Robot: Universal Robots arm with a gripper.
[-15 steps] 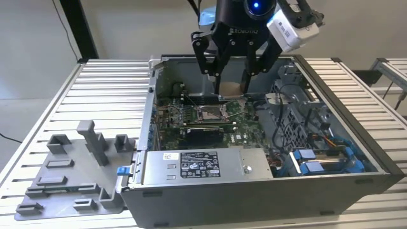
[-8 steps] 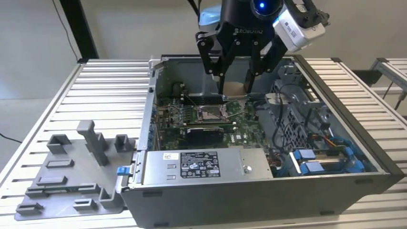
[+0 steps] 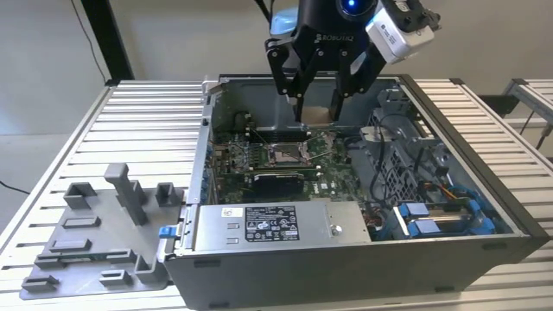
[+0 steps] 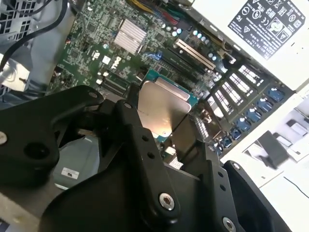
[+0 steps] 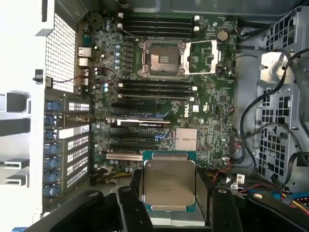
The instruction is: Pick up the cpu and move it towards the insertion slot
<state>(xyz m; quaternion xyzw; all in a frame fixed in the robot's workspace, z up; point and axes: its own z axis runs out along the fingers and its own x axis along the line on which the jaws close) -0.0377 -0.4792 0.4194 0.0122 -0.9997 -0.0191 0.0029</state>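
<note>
My gripper (image 3: 317,107) hangs above the open computer case and is shut on the cpu (image 3: 317,116), a flat square chip gripped by two opposite edges. In both wrist views the chip's silvery top face (image 5: 169,181) (image 4: 161,107) sits between the black fingers (image 5: 126,205). The insertion slot (image 3: 285,153) is a silver-framed socket with a dark centre on the green board, lower than the chip and towards the exterior view's left. In the first wrist view the socket (image 5: 161,60) lies uncovered, its load plate (image 5: 203,58) swung aside, well apart from the chip.
The case walls (image 3: 207,129) ring the board. A labelled metal box (image 3: 276,223) fills the case's near side. Cables and a drive cage (image 3: 406,152) crowd the exterior view's right. A grey tray with raised blocks (image 3: 95,240) lies on the slatted table (image 3: 147,116).
</note>
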